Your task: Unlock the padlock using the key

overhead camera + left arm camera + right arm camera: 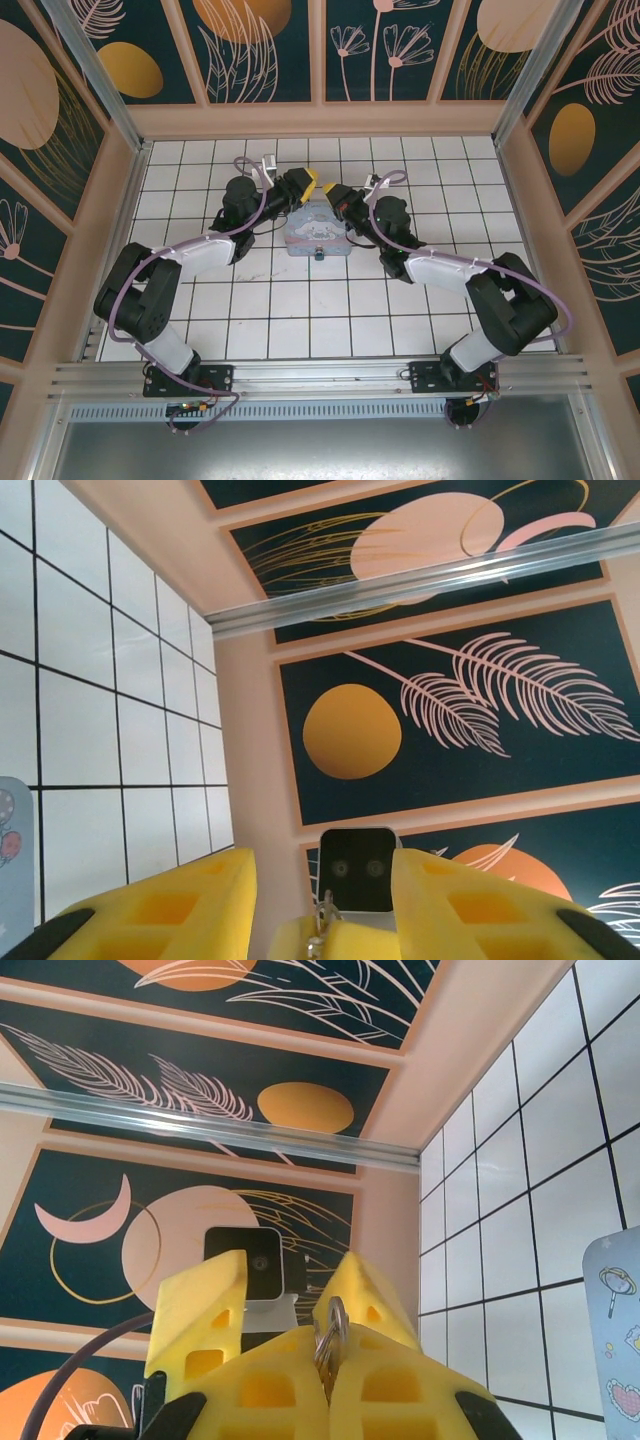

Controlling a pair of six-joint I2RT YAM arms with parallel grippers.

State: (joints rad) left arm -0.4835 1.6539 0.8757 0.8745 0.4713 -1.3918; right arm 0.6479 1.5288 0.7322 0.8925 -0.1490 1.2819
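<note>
My right gripper (330,1365) is shut on the key (333,1328); its silver ring sticks up between the yellow pads. My left gripper (325,880) is open, with its fingers (180,905) on either side of the right fingertips and of the key (322,918), and not touching them. From above, both grippers, left (305,184) and right (336,196), meet tip to tip over the back of the table. The tiny blue padlock (320,256) is at the near edge of the tin box, apart from both.
A pastel blue cartoon-printed tin box (318,232) lies flat just below the two grippers, with the padlock at its near edge. White tiled floor (300,310) spreads around it. Painted walls (320,60) close in the back and sides.
</note>
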